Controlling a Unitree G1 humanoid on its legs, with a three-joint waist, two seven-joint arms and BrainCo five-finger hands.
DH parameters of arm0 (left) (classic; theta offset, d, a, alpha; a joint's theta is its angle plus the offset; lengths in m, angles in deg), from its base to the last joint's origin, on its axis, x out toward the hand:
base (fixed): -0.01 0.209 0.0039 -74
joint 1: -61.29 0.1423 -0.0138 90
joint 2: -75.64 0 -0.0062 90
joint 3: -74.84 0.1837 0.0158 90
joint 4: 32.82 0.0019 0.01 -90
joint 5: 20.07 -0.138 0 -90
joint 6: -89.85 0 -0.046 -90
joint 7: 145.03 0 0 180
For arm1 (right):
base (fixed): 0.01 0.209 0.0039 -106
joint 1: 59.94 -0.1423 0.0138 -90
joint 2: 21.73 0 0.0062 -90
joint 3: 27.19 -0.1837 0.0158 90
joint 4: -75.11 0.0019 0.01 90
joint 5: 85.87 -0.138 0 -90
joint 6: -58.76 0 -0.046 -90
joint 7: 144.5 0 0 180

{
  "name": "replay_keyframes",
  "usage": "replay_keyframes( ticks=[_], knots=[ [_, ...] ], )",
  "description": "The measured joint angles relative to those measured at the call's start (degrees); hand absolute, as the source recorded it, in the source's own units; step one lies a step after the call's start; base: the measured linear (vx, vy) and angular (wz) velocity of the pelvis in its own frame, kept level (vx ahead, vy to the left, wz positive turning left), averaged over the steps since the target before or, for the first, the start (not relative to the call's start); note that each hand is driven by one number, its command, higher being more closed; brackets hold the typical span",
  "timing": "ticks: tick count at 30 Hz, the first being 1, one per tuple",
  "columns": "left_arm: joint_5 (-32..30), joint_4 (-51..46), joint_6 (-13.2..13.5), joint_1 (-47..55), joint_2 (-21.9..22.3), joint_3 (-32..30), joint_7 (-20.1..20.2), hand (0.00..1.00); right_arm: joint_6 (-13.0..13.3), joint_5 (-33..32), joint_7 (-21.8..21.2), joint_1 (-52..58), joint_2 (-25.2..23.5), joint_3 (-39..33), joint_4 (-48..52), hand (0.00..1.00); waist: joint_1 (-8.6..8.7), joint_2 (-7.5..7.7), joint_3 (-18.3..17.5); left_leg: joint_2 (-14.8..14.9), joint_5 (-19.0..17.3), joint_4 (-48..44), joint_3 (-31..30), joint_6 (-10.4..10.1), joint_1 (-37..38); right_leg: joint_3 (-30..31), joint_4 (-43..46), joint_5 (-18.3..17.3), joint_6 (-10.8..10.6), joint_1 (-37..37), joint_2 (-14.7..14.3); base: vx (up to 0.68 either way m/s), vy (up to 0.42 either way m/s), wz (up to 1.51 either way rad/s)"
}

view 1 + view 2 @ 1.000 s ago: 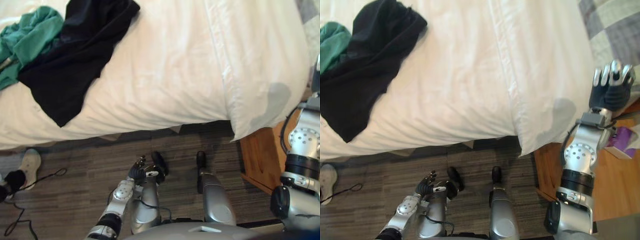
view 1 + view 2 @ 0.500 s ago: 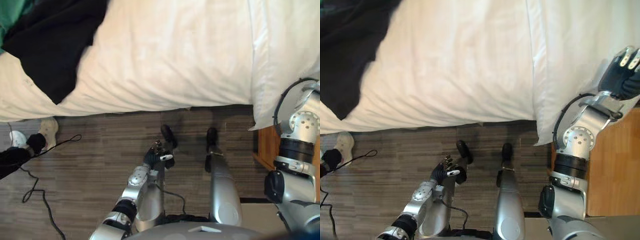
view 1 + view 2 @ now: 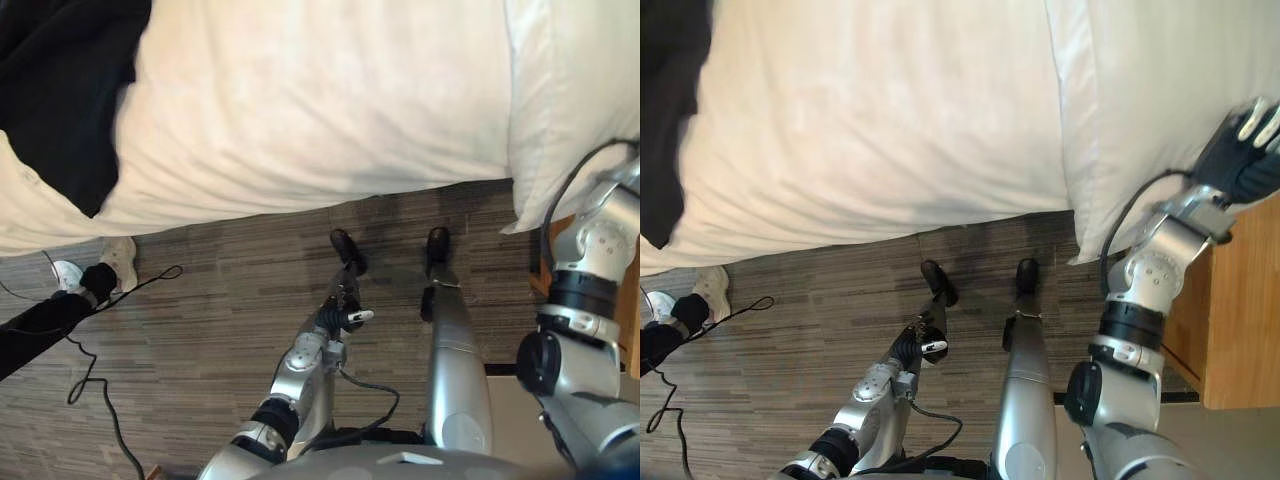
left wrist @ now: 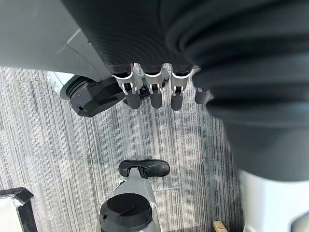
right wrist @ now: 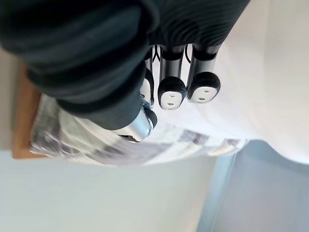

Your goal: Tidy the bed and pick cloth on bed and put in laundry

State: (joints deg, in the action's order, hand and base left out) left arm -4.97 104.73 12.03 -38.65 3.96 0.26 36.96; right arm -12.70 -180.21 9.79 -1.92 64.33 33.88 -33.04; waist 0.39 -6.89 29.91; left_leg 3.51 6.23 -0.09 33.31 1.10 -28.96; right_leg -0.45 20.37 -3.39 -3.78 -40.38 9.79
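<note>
Black cloth [image 3: 50,100]: soft, matte and crumpled. It lies on the left part of the bed and hangs over the side edge. The picture's top and left edges cut it off, so we cannot give its full shape.
Bed [image 3: 320,110]: white duvet, puffy and faintly creased, its rounded side falling toward the floor.
Pillow [image 3: 1140,90]: white and smooth with a stitched border, at the bed's right end, one corner hanging past the edge.
Left hand [image 3: 338,308]: low over the floor, well apart from the bed. Its fingers [image 4: 150,92] are loose and hold nothing.
Right hand [image 3: 1240,150]: raised beside the pillow. Its fingers [image 5: 171,92] are relaxed and empty. We cannot tell whether it touches the pillow.
Floor [image 3: 200,330]: grey-brown carpet with a streaked pattern.
Nightstand [image 3: 1240,320]: smooth orange-brown wood, cut off at the right.
Shoe [image 3: 120,262]: white, a person's, near the left edge beside a dark trouser leg [image 3: 40,320]. The rest of the person is cut off.
</note>
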Motion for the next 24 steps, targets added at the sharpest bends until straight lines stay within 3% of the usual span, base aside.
replay_keyframes(
  ticks=[6, 12, 17, 22, 24],
  knots=[
    [0.0, 0.0, 0.0, 0.5, 1.1, -5.5, -0.7, 0.00, 1.6, 0.1, 3.8, 17.5, -11.0, 0.2, -7.3, 1.00, 1.96, 0.28, 0.2, 0.4, -0.5, 0.5, 1.4, -0.1, 3.6, 1.0, -0.7, 0.0, 0.0, 3.0, -0.8, 0.08, -0.026, -0.19],
    [-0.1, 0.8, 0.1, 0.5, 1.1, -7.1, -0.8, 0.00, 5.8, 1.9, 2.4, 22.4, -10.2, 0.2, -6.8, 1.00, 2.42, 2.43, 0.6, 2.9, -4.1, -4.0, 2.3, -0.3, 6.9, 0.5, -3.5, 0.4, 0.3, 8.9, -1.8, 0.07, -0.031, -0.18],
    [-0.3, 0.8, -1.0, 1.1, 0.3, -6.9, -0.9, 0.00, 9.9, 14.3, -1.8, 22.7, -7.1, 4.0, 11.8, 1.00, 1.67, 4.56, 0.9, 5.2, -7.1, -8.8, 2.0, -0.2, 6.8, -1.2, -6.2, 1.4, -0.1, 12.4, -2.1, 0.06, -0.011, -0.01],
    [-0.2, -0.3, -2.1, 1.1, -1.4, -6.6, -0.1, 0.00, 9.7, 21.0, -9.0, 21.3, -6.7, 9.2, 20.9, 1.00, 0.67, 6.63, 0.8, 6.1, -8.4, -11.6, 0.5, 0.0, 6.9, -2.4, -6.5, 1.4, -0.1, 14.4, -2.2, 0.09, -0.007, 0.10],
    [-0.7, -1.0, -2.7, 1.1, -2.0, -6.6, 0.6, 0.00, 7.3, 23.1, -11.2, 19.7, -6.8, 12.1, 21.2, 1.00, 0.02, 6.71, 0.8, 6.1, -8.5, -12.1, -0.4, 0.0, 6.7, -3.4, -6.5, 1.4, -0.1, 15.0, -2.0, 0.07, -0.010, 0.18]
  ],
)
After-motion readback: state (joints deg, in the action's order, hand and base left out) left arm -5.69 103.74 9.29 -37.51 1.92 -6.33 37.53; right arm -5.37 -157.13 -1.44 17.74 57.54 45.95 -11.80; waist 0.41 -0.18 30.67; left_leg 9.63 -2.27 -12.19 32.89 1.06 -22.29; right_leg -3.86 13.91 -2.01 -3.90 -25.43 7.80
